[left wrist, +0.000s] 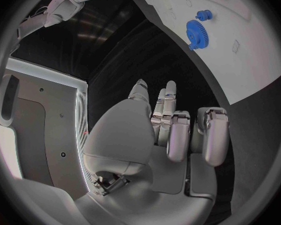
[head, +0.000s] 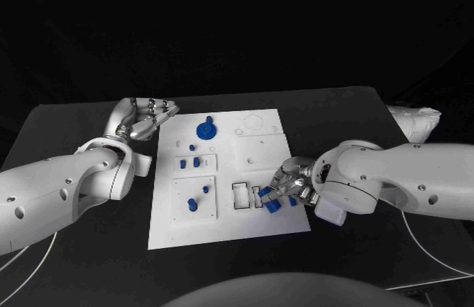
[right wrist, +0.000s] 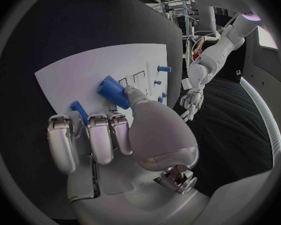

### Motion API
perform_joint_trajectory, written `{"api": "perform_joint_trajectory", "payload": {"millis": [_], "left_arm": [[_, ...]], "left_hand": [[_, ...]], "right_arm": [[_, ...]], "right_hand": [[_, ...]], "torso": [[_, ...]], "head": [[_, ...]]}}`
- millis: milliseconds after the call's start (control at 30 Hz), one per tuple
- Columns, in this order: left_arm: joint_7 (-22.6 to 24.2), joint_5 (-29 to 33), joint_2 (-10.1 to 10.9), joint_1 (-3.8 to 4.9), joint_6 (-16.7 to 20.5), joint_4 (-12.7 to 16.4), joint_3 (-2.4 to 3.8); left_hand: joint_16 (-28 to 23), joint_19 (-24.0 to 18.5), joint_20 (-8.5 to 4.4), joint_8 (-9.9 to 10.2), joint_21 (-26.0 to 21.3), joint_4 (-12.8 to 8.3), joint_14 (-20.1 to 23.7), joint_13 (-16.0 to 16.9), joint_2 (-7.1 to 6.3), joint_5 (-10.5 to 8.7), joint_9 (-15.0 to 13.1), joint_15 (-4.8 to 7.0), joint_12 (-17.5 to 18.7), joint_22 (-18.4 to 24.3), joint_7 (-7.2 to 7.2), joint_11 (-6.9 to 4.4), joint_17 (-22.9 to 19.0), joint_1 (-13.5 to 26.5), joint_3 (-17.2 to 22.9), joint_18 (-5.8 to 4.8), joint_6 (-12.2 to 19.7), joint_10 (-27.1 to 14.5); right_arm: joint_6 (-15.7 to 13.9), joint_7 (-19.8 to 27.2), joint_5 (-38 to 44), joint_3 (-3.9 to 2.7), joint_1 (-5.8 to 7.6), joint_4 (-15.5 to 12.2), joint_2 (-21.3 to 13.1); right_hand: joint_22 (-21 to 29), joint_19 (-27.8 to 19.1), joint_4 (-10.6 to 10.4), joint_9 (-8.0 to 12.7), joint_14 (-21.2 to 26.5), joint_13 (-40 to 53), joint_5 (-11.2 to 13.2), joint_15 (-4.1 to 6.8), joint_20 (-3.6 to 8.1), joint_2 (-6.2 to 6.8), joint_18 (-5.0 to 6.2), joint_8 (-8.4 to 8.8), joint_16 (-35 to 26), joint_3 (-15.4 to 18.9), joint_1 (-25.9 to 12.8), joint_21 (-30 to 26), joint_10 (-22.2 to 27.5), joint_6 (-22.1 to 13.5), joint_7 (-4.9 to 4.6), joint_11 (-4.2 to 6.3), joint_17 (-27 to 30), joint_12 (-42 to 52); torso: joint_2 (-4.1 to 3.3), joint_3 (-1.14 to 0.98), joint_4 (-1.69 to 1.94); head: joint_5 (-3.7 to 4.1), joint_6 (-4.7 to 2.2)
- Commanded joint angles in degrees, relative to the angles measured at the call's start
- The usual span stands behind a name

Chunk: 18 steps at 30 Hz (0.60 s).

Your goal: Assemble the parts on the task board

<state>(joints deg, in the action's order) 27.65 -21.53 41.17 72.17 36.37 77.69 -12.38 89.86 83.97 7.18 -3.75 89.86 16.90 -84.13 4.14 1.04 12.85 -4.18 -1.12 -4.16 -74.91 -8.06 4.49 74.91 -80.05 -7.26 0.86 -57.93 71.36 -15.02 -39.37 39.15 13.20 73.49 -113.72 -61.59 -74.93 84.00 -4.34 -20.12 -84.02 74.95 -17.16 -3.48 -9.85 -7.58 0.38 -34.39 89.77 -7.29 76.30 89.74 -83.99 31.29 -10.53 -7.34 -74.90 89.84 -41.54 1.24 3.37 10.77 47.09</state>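
Black table (head: 346, 108), dark surroundings; white board (head: 222, 225) at centre. My right hand (head: 286, 187) sits at the board's 4 o'clock edge, fingers pinching a blue part (right wrist: 113, 91) over the board. My left hand (head: 148, 115) rests at 10 o'clock beside the board, fingers curled, holding nothing; blue gear (head: 205, 129) nearby.

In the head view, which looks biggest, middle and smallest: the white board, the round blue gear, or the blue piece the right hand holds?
1. Task board
2. Blue gear
3. Blue piece in the right hand; partly hidden by the fingers, so its rank below the gear is unsure.
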Motion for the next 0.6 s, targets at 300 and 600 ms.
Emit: {"api": "perform_joint_trajectory", "payload": {"millis": [300,600], "left_arm": [[0.76,-0.14,0.07,0.02,-0.83,0.2,0.04],[0.74,-0.14,0.16,0.02,-0.87,0.19,0.04]], "left_hand": [[0.14,6.03,-0.23,-0.12,0.14,-0.13,-5.87,-0.07,0.65,0.31,0.03,0.28,0.24,-15.09,0.06,0.01,15.09,0.06,-0.36,-0.86,-0.39,0.06],[0.14,6.03,-0.23,-0.12,0.14,-0.13,-5.87,-0.07,0.65,0.31,0.03,0.28,0.24,-15.09,0.06,0.01,15.09,0.06,-0.36,-0.86,-0.39,0.06]], "right_arm": [[-4.09,-0.66,0.84,0.33,-0.35,-0.57,-1.06],[-8.31,2.75,-3.57,0.33,-0.23,-1.74,-2.78]], "right_hand": [[-15.07,6.0,1.71,5.31,-5.98,15.05,1.47,1.35,1.35,1.1,-0.38,7.92,0.23,-7.6,1.19,0.26,-6.01,11.16,0.31,1.03,-15.1,0.16],[-15.07,6.0,1.24,6.19,-5.98,15.05,2.15,1.46,1.5,1.98,-0.38,9.84,0.23,-8.17,0.27,0.26,-6.01,13.45,0.65,1.41,-15.1,0.16]], "torso": [[0.05,-0.04,0.02],[0.01,0.02,-0.03]], "head": [[-0.28,-0.35],[-0.51,-0.52]]}}
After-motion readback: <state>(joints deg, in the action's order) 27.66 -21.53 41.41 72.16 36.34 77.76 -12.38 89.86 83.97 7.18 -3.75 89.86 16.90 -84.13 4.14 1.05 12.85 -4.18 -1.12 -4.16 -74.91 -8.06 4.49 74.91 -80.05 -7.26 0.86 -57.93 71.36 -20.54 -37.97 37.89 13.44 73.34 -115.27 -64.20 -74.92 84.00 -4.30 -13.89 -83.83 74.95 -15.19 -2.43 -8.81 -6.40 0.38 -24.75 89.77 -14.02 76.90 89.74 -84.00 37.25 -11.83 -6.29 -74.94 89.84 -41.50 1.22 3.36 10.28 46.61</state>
